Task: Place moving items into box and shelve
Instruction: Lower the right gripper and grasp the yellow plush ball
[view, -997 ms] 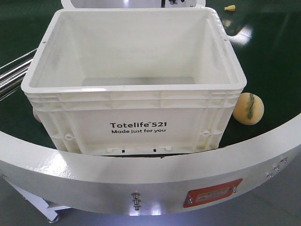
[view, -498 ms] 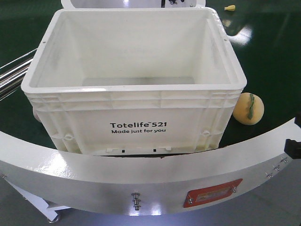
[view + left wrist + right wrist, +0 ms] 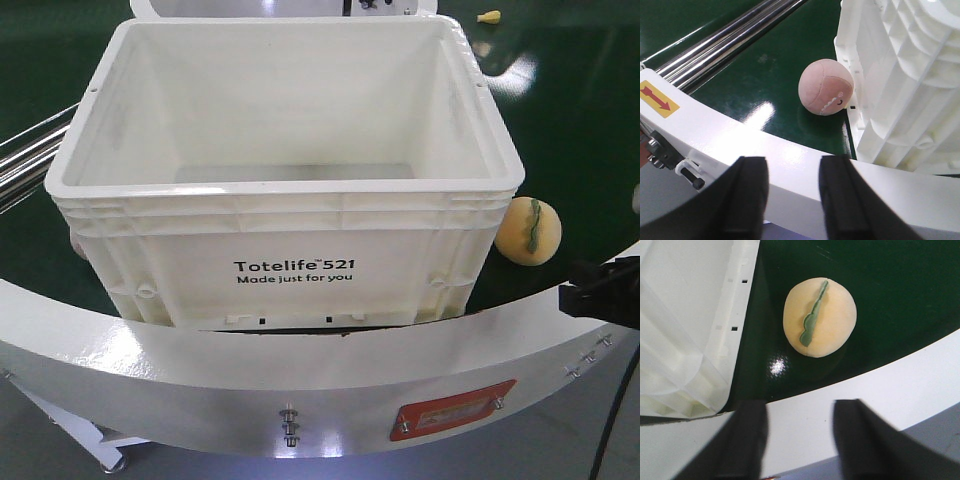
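The white box (image 3: 285, 190), printed "Totelife 521", stands open and empty on the green belt. One moving item, a pale yellow ball with a green stripe (image 3: 529, 231) (image 3: 820, 316), lies beside the box's right wall (image 3: 685, 315). My right gripper (image 3: 572, 293) (image 3: 800, 412) hangs open over the white rim, just short of this ball. The other moving item, a dull reddish ball (image 3: 826, 87), rests against the box's ribbed left wall (image 3: 900, 75). Open and empty, my left gripper (image 3: 793, 170) sits over the rim, short of that ball, and does not show in the front view.
A curved white rim (image 3: 300, 370) borders the green belt (image 3: 580, 120) in front of the box. Steel rods (image 3: 30, 150) (image 3: 725, 45) run along the left. A small yellow object (image 3: 488, 17) lies far back right. Another white rim stands behind the box.
My right gripper has come into the front view from the right edge and moved left toward the yellow ball. The box and the yellow ball have not moved.
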